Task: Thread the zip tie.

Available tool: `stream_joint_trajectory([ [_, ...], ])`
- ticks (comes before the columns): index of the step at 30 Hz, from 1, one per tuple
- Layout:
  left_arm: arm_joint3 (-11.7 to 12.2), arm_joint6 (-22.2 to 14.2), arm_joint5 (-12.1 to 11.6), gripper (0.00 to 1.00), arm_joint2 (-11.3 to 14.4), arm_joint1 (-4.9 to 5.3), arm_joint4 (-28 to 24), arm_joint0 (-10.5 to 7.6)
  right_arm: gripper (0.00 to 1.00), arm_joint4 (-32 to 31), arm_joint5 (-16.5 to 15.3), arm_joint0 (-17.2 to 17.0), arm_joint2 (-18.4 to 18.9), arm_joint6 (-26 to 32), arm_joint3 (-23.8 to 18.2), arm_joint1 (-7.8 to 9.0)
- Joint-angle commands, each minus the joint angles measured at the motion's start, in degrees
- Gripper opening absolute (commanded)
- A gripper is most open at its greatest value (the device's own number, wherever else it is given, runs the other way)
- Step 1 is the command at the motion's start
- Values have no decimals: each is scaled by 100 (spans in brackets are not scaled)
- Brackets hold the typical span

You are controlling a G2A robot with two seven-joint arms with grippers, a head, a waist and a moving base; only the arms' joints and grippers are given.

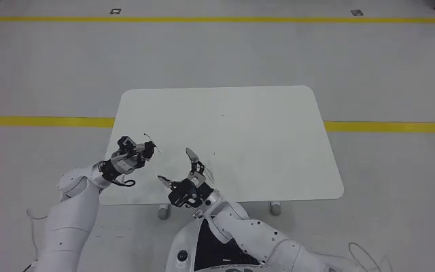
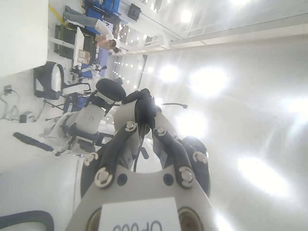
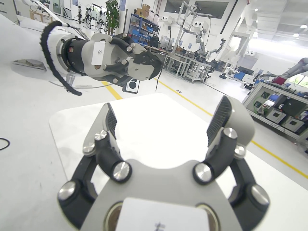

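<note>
One zip tie (image 2: 173, 103), left hand (image 2: 145, 111) clamped on it; right hand (image 3: 166, 114) spread apart above desk (image 1: 258, 136).
Judged light, springy, slick; free tail likely flexes, so pinch close to its tip.

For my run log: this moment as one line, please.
left gripper shut on zip tie | right gripper open, empty | both over table

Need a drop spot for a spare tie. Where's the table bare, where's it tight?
Bare: the table from its middle to the far edge and both right corners. Tight: the near left corner, where the left gripper holds the zip tie above the top and the open right gripper hovers by the near edge.
</note>
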Motion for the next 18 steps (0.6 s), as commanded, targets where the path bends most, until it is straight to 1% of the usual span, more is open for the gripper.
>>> stream_joint_trajectory([
  [1,3,-1,11,0,-1,-1,-8,0,100,0,-4,-9,10,-5,-3,-3],
  [4,-6,31,12,0,9,-3,-7,4,100,0,-17,-11,10,3,-3,-2],
  [6,-102,126,61,0,73,-9,-60,55,100,0,-26,76,-34,-80,13,16],
  [9,-160,1,354,0,122,-22,-523,133,100,0,-4,231,-198,-326,66,39],
  [13,-235,-29,577,0,176,-23,-852,197,100,0,-4,447,-371,-600,210,50],
  [14,-277,-29,619,0,193,-23,-977,212,100,0,-4,519,-418,-636,270,51],
  [16,-281,33,582,0,179,-9,-931,228,100,0,-4,578,-497,-749,302,51],
  [18,-312,-29,637,0,214,-6,-1010,252,100,0,-4,578,-506,-846,321,52],
])
